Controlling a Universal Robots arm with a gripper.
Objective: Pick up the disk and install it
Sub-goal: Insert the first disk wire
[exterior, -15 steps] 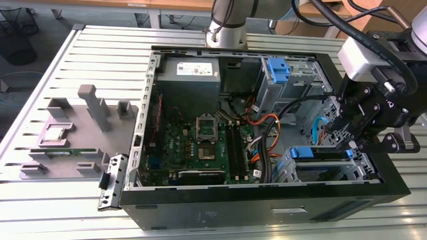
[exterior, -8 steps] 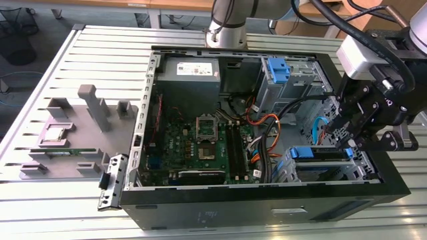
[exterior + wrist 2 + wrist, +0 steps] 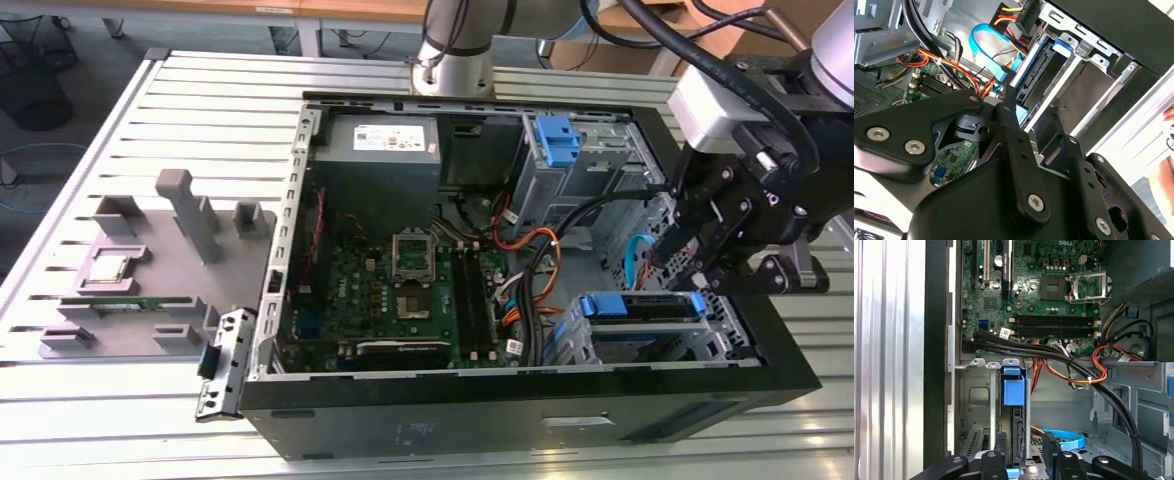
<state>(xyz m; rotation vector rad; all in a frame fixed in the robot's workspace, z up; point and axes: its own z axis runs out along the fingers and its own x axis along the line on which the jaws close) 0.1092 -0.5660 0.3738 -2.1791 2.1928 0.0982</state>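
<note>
There's the disk (image 3: 641, 305), seated in the drive cage (image 3: 577, 335), glossy blue plastic rails framing flat grey metal. The gripper (image 3: 741, 285) hangs over that cage, released, black fingers (image 3: 1050, 452) spread either side of the disk's edge. It looks dense, rigid and shock-sensitive; best held by the rails.

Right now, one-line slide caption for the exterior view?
Robot arm, jaws open, poised over the blue-railed disk sitting in the drive cage of an open PC case.
</note>
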